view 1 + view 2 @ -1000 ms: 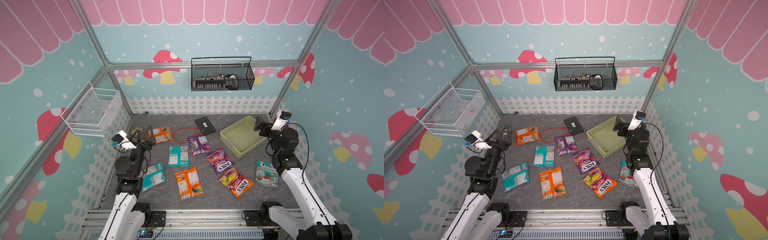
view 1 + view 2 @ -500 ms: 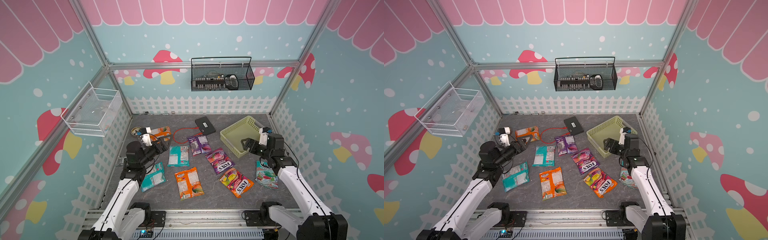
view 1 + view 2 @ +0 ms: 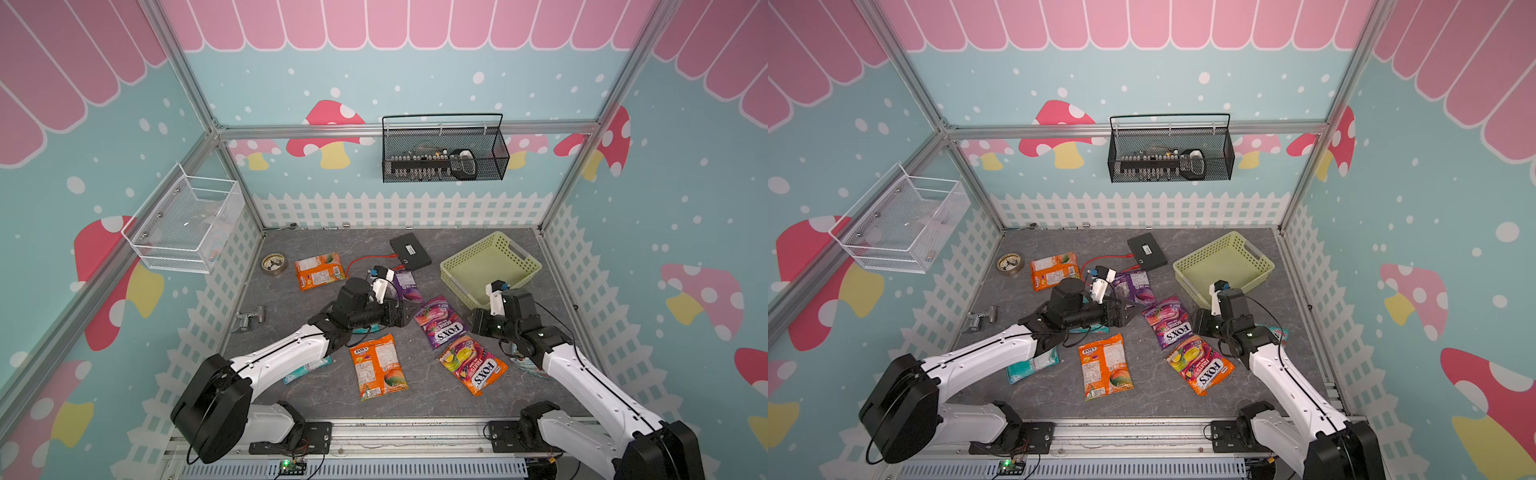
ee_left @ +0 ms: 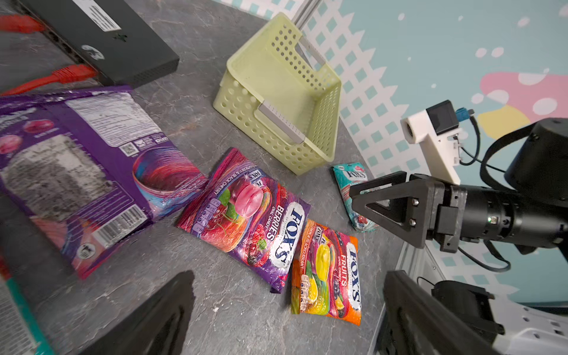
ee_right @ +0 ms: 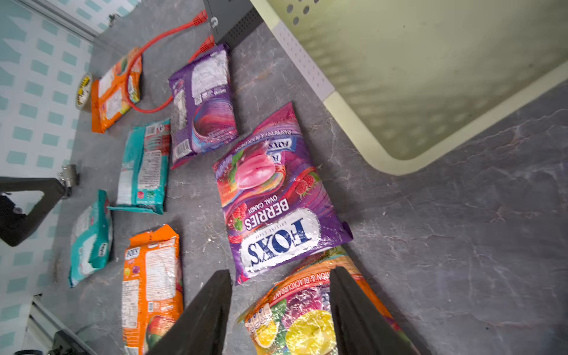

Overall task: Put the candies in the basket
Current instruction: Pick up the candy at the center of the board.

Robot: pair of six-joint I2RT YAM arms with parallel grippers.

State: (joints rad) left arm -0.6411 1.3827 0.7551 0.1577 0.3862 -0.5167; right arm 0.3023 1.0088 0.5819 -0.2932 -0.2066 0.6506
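The left gripper (image 3: 402, 318) hangs low over the grey marbled tabletop (image 3: 428, 395), its black fingers (image 4: 153, 319) spread wide and gripping nothing. Behind them lies a teal foil candy bag (image 3: 307, 370), and on their near side an orange foil candy bag (image 3: 376, 365). On their far side sits a purple foil candy bag (image 4: 86, 159), back side up. Just past the fingertips, not touching them, lies the glossy purple FOX'S berries candy bag (image 4: 255, 215). The right gripper (image 5: 280, 273) faces it from the opposite side, black fingers (image 5: 353, 307) partly apart with nothing clamped; the orange multicoloured FOX'S fruits candy bag (image 5: 307, 322) lies flat on the tabletop below them. They do not touch it. Behind these fingers lies a teal FOX'S candy bag (image 4: 347, 178). The pale yellow-green perforated plastic basket (image 3: 471, 248) stands near their far side, apart from them, and every bag seen lies on the tabletop outside it
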